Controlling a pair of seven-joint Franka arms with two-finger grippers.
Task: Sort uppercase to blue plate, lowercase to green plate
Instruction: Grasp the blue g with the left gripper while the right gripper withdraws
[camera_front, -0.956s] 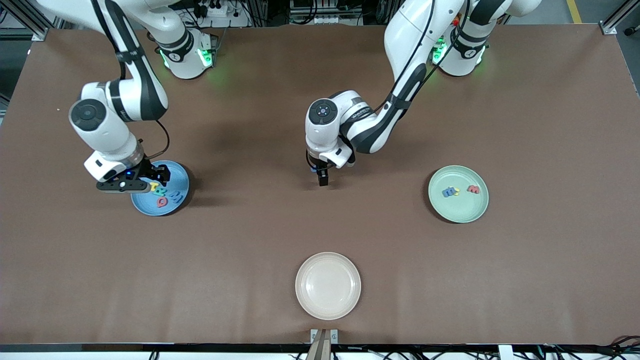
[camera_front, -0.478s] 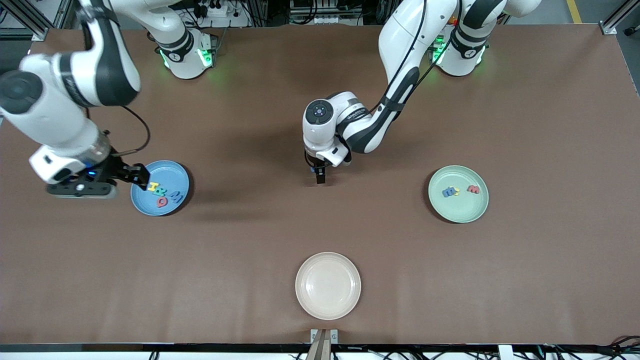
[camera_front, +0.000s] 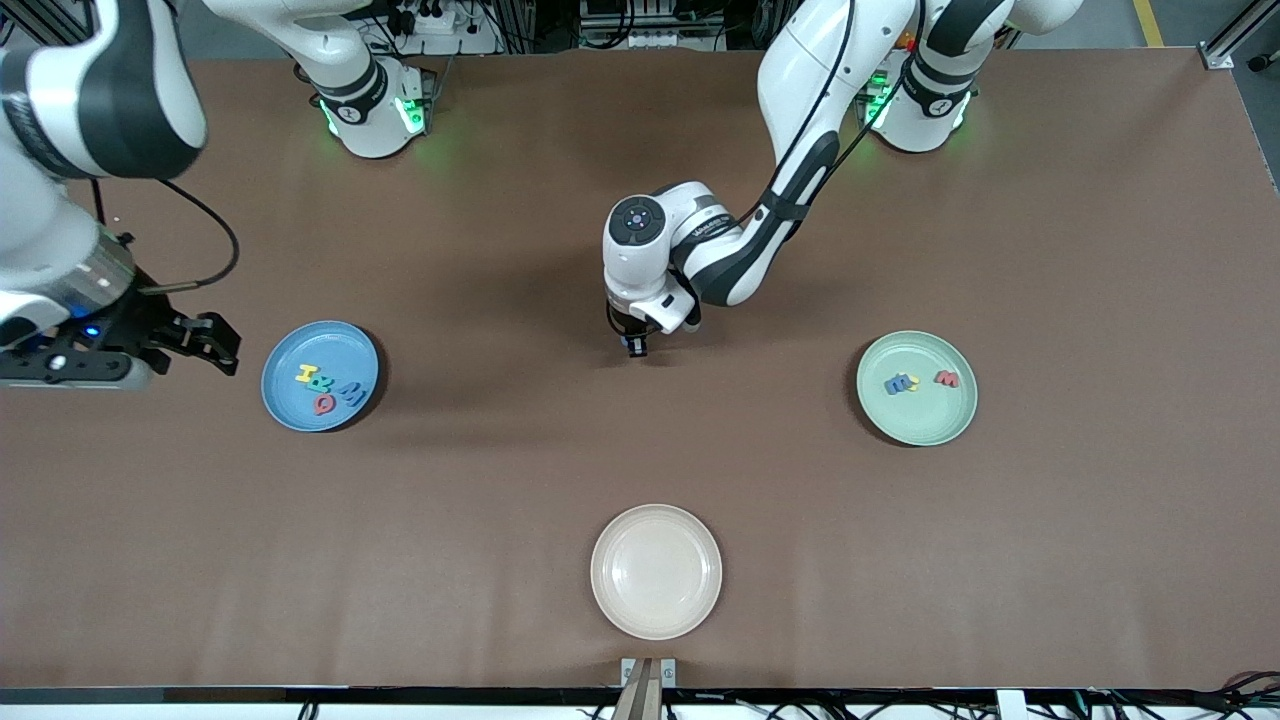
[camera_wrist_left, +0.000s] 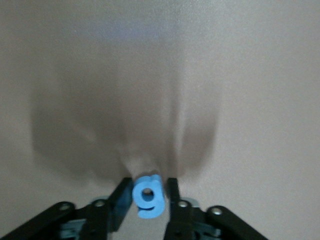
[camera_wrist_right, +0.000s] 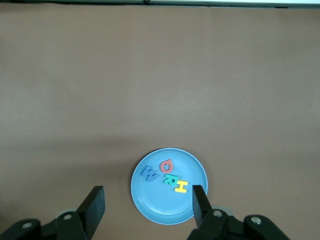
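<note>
Your right arm has swung up and away from the blue plate (camera_front: 320, 376) since the earlier frame and its end effector (camera_front: 205, 343) now hangs over bare surface (camera_front: 480, 470) toward its own end of the table, fingers spread and empty, while your left end effector (camera_front: 634, 346) has dropped lower at mid-table and drawn its fingers in. The left wrist view shows them closing on the blue g (camera_wrist_left: 148, 195), which sits upright between the pads right at the surface — the last lowercase letter not yet on the green plate (camera_front: 916, 388). That plate already carries a blue m (camera_front: 897, 383), a small yellow letter (camera_front: 911, 381) touching it, and a red letter (camera_front: 946, 379) just beside. The blue plate holds the yellow H (camera_front: 306, 374), teal R (camera_front: 322, 382), blue W (camera_front: 351, 392) and pinkish-red Q (camera_front: 324, 404). The cream plate (camera_front: 655, 571), nearest the front camera, is bare. Expect the g to be feather-light, soft foam — it will squash rather than crack, and could twist or pop free if pinched by the tail. You are about to hold it across the flat sides of the bowl, which looks the soundest place; a light squeeze should do.
</note>
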